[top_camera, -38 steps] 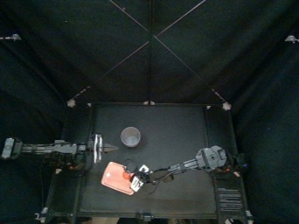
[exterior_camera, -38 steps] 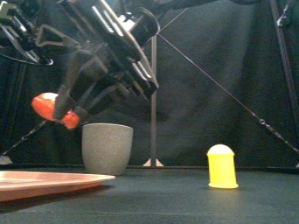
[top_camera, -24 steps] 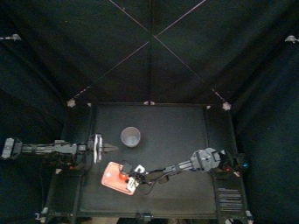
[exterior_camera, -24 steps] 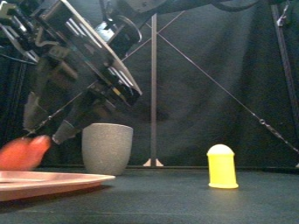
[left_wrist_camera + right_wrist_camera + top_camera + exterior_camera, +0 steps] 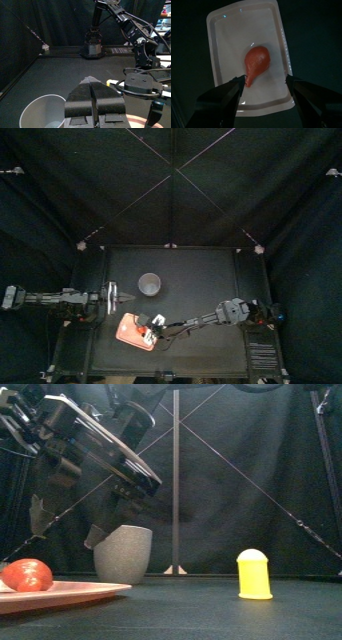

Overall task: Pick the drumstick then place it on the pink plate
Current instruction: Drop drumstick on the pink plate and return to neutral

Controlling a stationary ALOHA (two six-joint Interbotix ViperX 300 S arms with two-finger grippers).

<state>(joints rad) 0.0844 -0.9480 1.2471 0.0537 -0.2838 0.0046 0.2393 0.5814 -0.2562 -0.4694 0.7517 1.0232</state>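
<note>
drumstick (image 5: 256,61) lies flat on pink plate (image 5: 221,30), at front left of desk (image 5: 201,278). right end effector (image 5: 264,78) released, jaws spread wide above drumstick, not touching it. left end effector (image 5: 91,84) clenched on nothing, rests at desk's left near grey cup (image 5: 150,283). yellow toy (image 5: 254,574) upright, well apart from cup.

The left gripper (image 5: 90,80) holds its jaws pressed together over the black surface (image 5: 60,70), the grey cup (image 5: 43,112) just beside it and the right arm (image 5: 137,40) beyond.
</note>
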